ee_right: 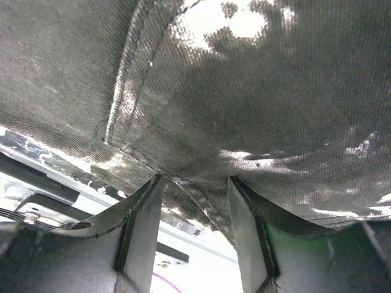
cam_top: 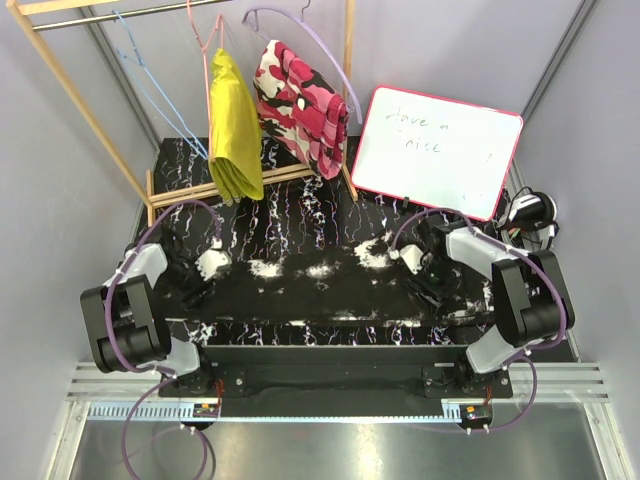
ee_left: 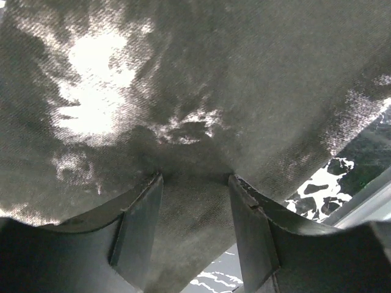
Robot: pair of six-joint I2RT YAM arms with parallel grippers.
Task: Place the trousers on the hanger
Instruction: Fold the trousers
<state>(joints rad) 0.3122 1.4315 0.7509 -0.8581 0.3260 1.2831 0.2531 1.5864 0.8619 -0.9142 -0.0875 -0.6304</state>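
— Along the near half of the table [cam_top: 300,215], the trousers [cam_top: 310,285] lay spread flat from side to side, one end at each arm. Which step was that?
— The pick-up, as I judged it. The left gripper [cam_top: 205,265] was part open over the cloth at its end and the right gripper [cam_top: 415,262] was part open over the other. Both wrist views showed cloth lying loose beneath the parted fingers [ee_left: 137,226]
— And the hanger [cam_top: 165,105]?
— On the top rail of the wooden rack [cam_top: 85,100] at the far left, well apart from the cloth. Nothing was draped over it yet
— What did the next move call for?
— Gripping both ends and lifting them together, taut enough not to sag, then carrying the cloth back and left to pass it over the hanger's lower bar. That bar was thin wire, and hanging free it would likely swing at a touch
— Anything in the way?
— The pink hanger [cam_top: 205,48] with a yellow garment [cam_top: 235,130] hung just beside it, and the lilac hanger [cam_top: 332,55] with the pink camouflage garment [cam_top: 300,105] beyond that. A whiteboard [cam_top: 435,150] leaned at the far right. The floppy legs could also catch on the rack's low rails
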